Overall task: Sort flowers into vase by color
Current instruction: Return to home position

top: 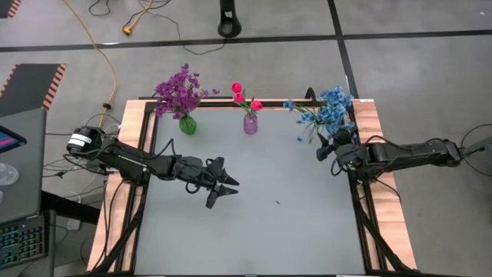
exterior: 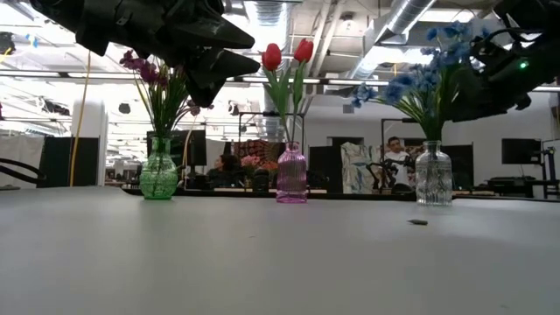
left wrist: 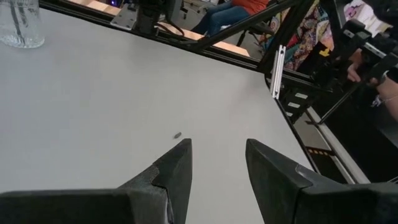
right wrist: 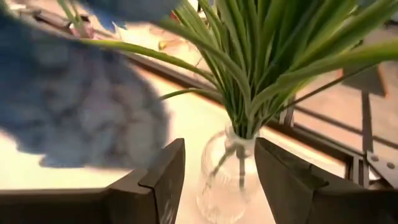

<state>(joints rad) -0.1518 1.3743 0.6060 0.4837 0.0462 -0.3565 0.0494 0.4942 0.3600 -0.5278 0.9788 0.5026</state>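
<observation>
Three small vases stand in a row along the table's far edge. A green vase (top: 187, 124) holds purple flowers (top: 178, 91), a pink vase (top: 250, 125) holds red tulip buds (top: 244, 96), and a clear vase (exterior: 434, 175) holds blue flowers (top: 327, 110). My left gripper (top: 228, 187) hovers open above the table's left middle, holding nothing. My right gripper (right wrist: 217, 171) is open near the far right corner, just above and beside the clear vase (right wrist: 227, 171), with the blue flowers' green stems (right wrist: 255, 68) ahead of its fingers.
A small dark speck (top: 277, 203) lies on the table right of centre. The table is framed by black rails and wooden side boards (top: 117, 181). People sit in the room beyond the far edge (exterior: 394, 153). Cables run on the floor behind (top: 115, 69).
</observation>
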